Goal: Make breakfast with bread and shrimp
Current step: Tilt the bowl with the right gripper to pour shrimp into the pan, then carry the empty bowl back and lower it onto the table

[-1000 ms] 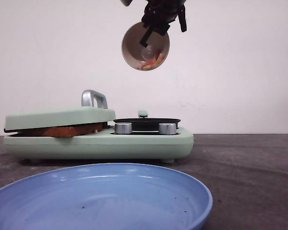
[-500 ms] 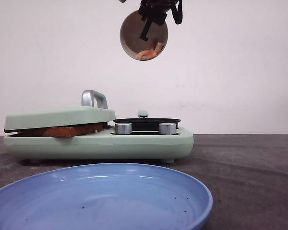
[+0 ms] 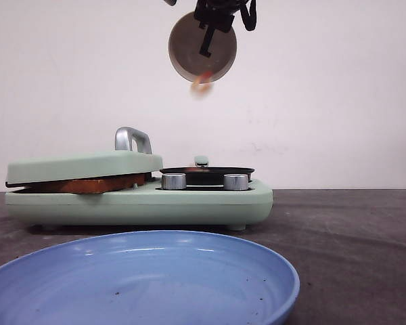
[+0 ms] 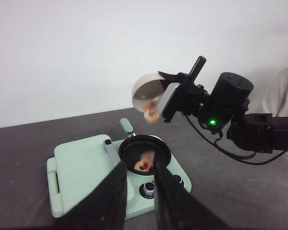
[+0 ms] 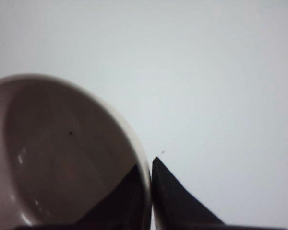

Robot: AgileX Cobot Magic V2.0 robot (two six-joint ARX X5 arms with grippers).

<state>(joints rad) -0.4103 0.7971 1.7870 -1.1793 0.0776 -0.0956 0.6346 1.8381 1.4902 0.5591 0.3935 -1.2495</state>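
Observation:
My right gripper (image 3: 220,15) is shut on the rim of a beige bowl (image 3: 202,47) and holds it tipped high above the black pan (image 3: 206,171) of the green breakfast maker (image 3: 139,200). One orange shrimp (image 3: 201,87) falls below the bowl; it also shows in the left wrist view (image 4: 151,113). More shrimp (image 4: 144,165) lie in the pan (image 4: 145,153). In the right wrist view the bowl (image 5: 62,158) looks empty, its rim pinched in the gripper (image 5: 150,191). A browned bread edge (image 3: 88,184) shows under the shut lid (image 3: 81,166). My left gripper (image 4: 140,191) is open, empty, above the maker.
A large blue plate (image 3: 142,281) lies at the table's near edge, in front of the maker. The maker has two metal knobs (image 3: 174,181) on its front and a metal lid handle (image 3: 132,139). Dark table surface (image 3: 345,230) extends to the right.
The bowl rose a little and tipped further. The shrimp that lay in its lower rim have slid out; one is now in mid-air below it.

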